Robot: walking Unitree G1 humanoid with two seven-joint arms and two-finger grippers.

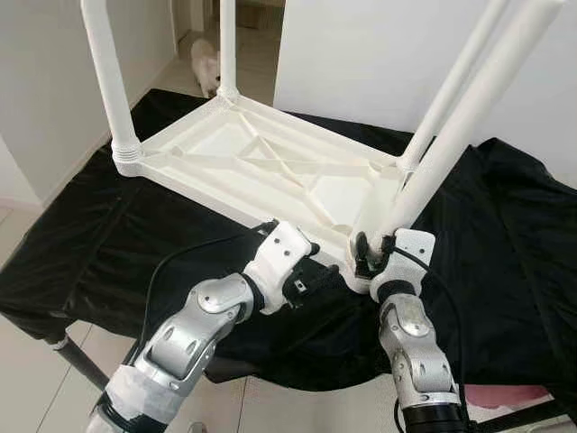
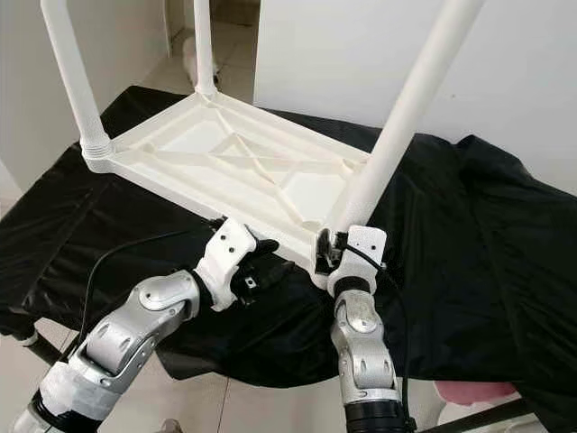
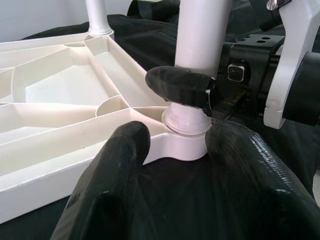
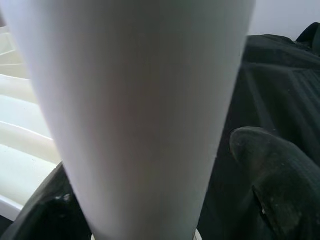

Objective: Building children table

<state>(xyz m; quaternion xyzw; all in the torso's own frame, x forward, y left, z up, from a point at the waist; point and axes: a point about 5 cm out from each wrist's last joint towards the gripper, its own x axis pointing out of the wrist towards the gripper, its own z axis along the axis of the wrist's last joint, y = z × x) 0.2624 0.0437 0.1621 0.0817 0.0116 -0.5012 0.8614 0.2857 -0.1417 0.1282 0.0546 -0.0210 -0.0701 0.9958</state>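
Observation:
A white plastic children's table [image 1: 270,162] lies upside down on a black cloth, its legs pointing up. My right gripper [image 1: 372,254] is open around the base of the near right leg [image 1: 469,108], where the leg meets its corner socket. In the right wrist view that leg [image 4: 135,100] stands between the black fingers [image 4: 270,170]. My left gripper [image 1: 302,275] is open, just left of that corner at the table's front edge. In the left wrist view its fingers [image 3: 110,185] spread before the socket [image 3: 187,130], holding nothing.
The black cloth [image 1: 505,253] covers a low stand with a dark metal leg [image 1: 77,356] at the front left. A white wall panel [image 1: 361,54] rises behind. A pale furry animal [image 1: 207,63] is in the corridor beyond. Something pink [image 1: 505,397] lies on the floor at the right.

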